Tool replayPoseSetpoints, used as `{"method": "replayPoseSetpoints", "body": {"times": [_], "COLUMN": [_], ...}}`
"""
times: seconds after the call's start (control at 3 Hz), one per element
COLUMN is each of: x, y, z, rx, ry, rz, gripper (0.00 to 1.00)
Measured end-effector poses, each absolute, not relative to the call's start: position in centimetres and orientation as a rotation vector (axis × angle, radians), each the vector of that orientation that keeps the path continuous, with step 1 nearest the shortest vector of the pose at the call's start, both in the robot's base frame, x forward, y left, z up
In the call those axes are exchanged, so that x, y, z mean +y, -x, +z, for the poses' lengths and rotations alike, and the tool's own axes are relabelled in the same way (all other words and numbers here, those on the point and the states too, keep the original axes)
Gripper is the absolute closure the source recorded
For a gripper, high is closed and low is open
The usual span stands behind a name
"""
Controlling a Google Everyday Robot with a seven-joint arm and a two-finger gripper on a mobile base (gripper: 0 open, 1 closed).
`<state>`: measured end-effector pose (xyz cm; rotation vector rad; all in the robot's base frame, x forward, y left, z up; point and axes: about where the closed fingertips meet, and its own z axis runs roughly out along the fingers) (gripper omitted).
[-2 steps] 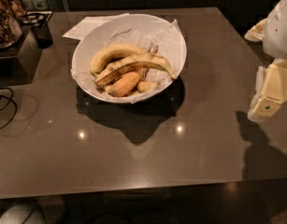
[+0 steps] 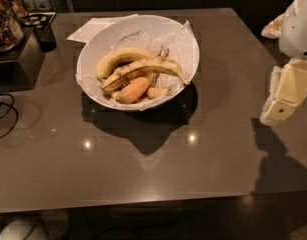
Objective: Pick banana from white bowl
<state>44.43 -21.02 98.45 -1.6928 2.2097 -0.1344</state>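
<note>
Approach step: the gripper (image 2: 287, 91) hangs over the worktop's (image 2: 143, 169) right edge, fully open. The banana (image 2: 143, 69) lies untouched in the white bowl (image 2: 88, 54), well apart, so next comes a leftward reach.

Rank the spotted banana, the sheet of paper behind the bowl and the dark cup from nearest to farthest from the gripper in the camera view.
The gripper hangs over the right edge of the table.
1. Banana: in the white bowl, mid-table.
2. Sheet of paper: behind the bowl, left of centre.
3. Dark cup: far left corner.
</note>
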Motion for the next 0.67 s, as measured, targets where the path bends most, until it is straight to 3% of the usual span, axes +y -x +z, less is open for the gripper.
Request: {"method": "replayPoseSetpoints", "body": {"times": [0.67], "x": [-16.2], "y": [-47.3], "z": [101.0], "rx": [2.151], "ry": [1.761], "rz": [-0.197], "gripper": [0.0]}}
